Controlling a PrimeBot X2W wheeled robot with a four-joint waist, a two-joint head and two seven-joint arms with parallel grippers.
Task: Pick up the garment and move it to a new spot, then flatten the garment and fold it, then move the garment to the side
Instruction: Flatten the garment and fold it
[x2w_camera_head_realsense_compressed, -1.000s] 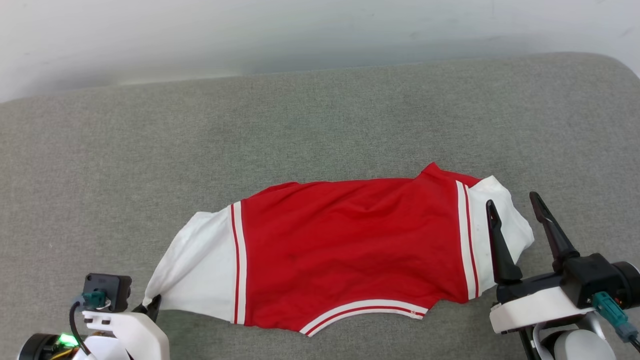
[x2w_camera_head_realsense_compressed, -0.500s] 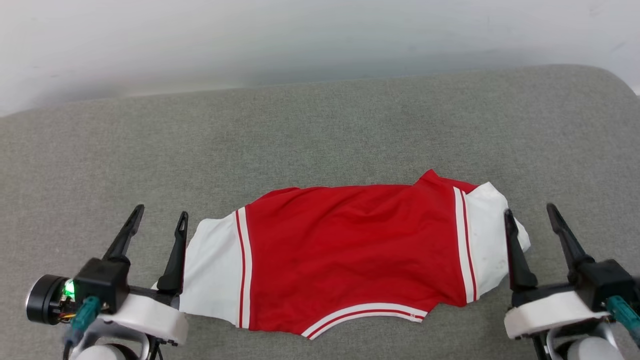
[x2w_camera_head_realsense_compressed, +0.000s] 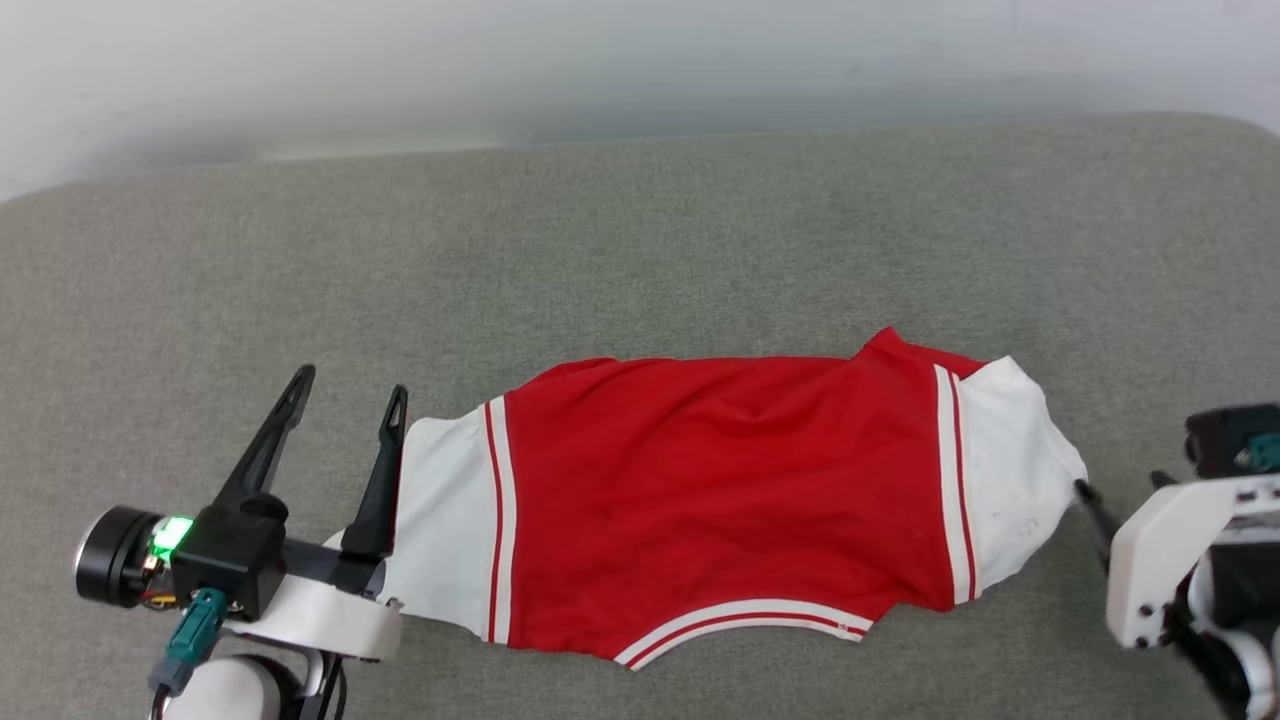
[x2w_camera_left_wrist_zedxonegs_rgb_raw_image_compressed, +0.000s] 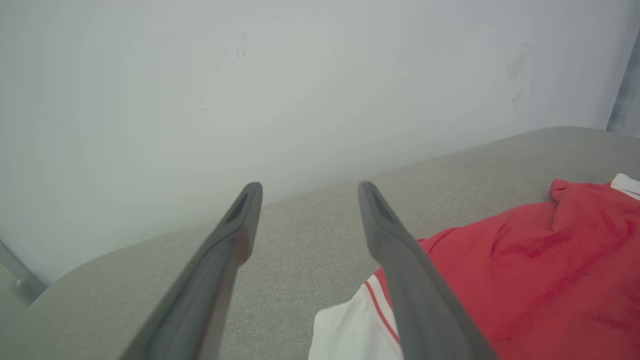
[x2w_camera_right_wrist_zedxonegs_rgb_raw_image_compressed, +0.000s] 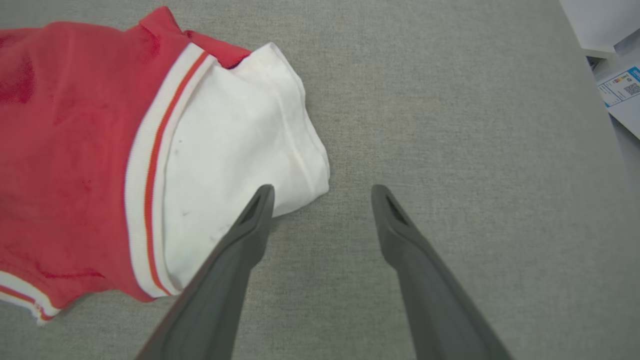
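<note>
The garment (x2w_camera_head_realsense_compressed: 720, 500), a red jersey with white sleeves and striped trim, lies spread across the grey cushion, its red body also in the left wrist view (x2w_camera_left_wrist_zedxonegs_rgb_raw_image_compressed: 540, 270) and its white sleeve in the right wrist view (x2w_camera_right_wrist_zedxonegs_rgb_raw_image_compressed: 230, 150). My left gripper (x2w_camera_head_realsense_compressed: 349, 392) stands open just beside the left sleeve, fingers raised off the fabric and holding nothing (x2w_camera_left_wrist_zedxonegs_rgb_raw_image_compressed: 309, 190). My right gripper (x2w_camera_right_wrist_zedxonegs_rgb_raw_image_compressed: 322, 192) is open too, its fingers tilted down over the cushion at the right sleeve's edge. In the head view its fingers (x2w_camera_head_realsense_compressed: 1095, 510) poke out from under the white wrist housing.
The grey cushioned surface (x2w_camera_head_realsense_compressed: 640, 250) runs wide behind the garment up to a pale wall (x2w_camera_head_realsense_compressed: 640, 60). Its right edge (x2w_camera_right_wrist_zedxonegs_rgb_raw_image_compressed: 590, 100) drops off beside some white paper with a printed label (x2w_camera_right_wrist_zedxonegs_rgb_raw_image_compressed: 622, 90).
My left gripper let go of the left sleeve, opened, and rose beside it. My right gripper tipped downward next to the right sleeve. The head camera shifted slightly.
</note>
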